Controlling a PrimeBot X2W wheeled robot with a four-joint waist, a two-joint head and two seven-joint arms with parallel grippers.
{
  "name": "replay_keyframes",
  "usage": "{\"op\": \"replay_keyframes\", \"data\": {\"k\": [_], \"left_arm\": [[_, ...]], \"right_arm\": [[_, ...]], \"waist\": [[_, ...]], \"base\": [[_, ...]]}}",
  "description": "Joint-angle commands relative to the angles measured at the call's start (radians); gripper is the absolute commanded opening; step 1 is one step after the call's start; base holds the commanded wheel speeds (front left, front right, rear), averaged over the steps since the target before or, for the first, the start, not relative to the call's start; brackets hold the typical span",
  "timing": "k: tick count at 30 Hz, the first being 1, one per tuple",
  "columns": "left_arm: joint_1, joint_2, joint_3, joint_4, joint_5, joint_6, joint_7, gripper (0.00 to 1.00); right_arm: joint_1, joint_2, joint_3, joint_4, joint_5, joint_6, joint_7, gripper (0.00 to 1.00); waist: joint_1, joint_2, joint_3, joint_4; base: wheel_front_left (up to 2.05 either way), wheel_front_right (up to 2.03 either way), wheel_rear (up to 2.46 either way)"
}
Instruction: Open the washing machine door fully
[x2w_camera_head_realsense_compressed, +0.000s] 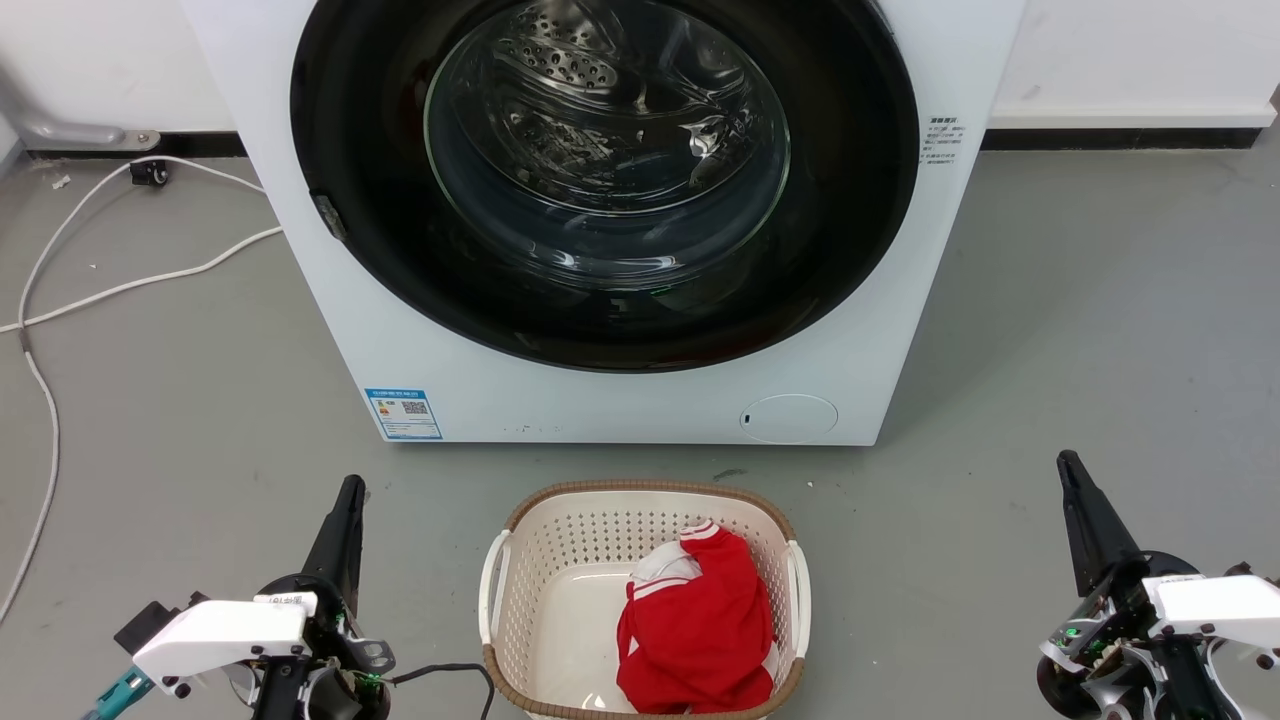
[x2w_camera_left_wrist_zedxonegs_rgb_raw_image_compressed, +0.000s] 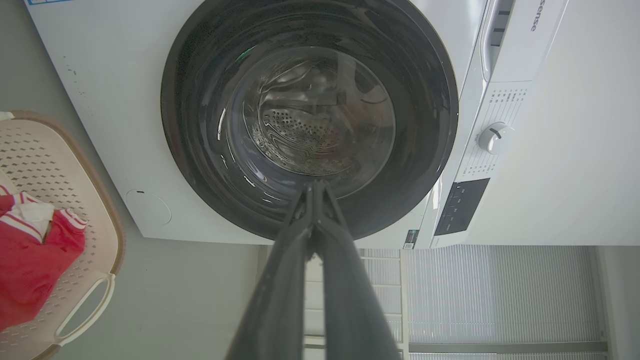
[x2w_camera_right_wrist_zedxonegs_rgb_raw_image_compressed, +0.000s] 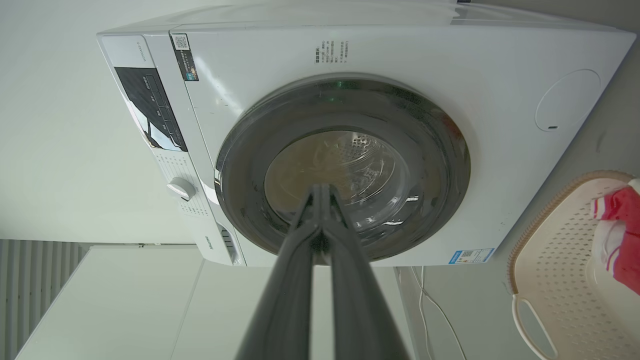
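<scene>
Washing machine door (x2w_camera_head_realsense_compressed: 604, 180) lies well ahead of left pincer (x2w_camera_head_realsense_compressed: 352, 485) and right pincer (x2w_camera_head_realsense_compressed: 1066, 460), both pinched closed, empty.

My left gripper (x2w_camera_head_realsense_compressed: 351, 492) sits low at seven o'clock in the head view. Its two dark fingers are pressed together with nothing between them, tips leaning toward one o'clock. My right gripper (x2w_camera_head_realsense_compressed: 1070, 470) sits at four o'clock, fingers likewise pinched together and empty, leaning toward eleven. The white left wrist (x2w_camera_head_realsense_compressed: 225, 630) and right wrist (x2w_camera_head_realsense_compressed: 1215, 600) lie roughly level behind them.
</scene>
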Motion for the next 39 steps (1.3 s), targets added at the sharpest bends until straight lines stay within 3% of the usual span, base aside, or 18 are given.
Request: {"op": "replay_keyframes", "data": {"k": [1, 19, 20, 39], "left_arm": [[-0.006, 0.000, 0.003, 0.000, 0.005, -0.003, 0.002, 0.00], [-0.006, 0.000, 0.003, 0.000, 0.005, -0.003, 0.002, 0.00], [-0.006, 0.000, 0.003, 0.000, 0.004, -0.003, 0.002, 1.00], [0.007, -0.002, -0.071, -0.061, 0.048, 0.000, -0.093, 1.00]], "right_arm": [[-0.012, 0.003, -0.001, 0.001, -0.002, 0.000, 0.002, 0.00], [-0.012, 0.005, -0.004, 0.001, -0.005, 0.000, 0.004, 0.00], [-0.012, 0.005, -0.004, 0.002, -0.005, 0.000, 0.005, 1.00], [0.048, 0.005, 0.022, -0.068, -0.056, 0.000, -0.090, 1.00]], "waist": [[0.0000, -0.0001, 0.000, 0.000], [0.0000, -0.0001, 0.000, 0.000], [0.0000, -0.0001, 0.000, 0.000], [0.0000, -0.0001, 0.001, 0.002]], "base": [[0.00, 0.00, 0.00], [0.00, 0.00, 0.00], [0.00, 0.00, 0.00], [0.00, 0.00, 0.00]]}}
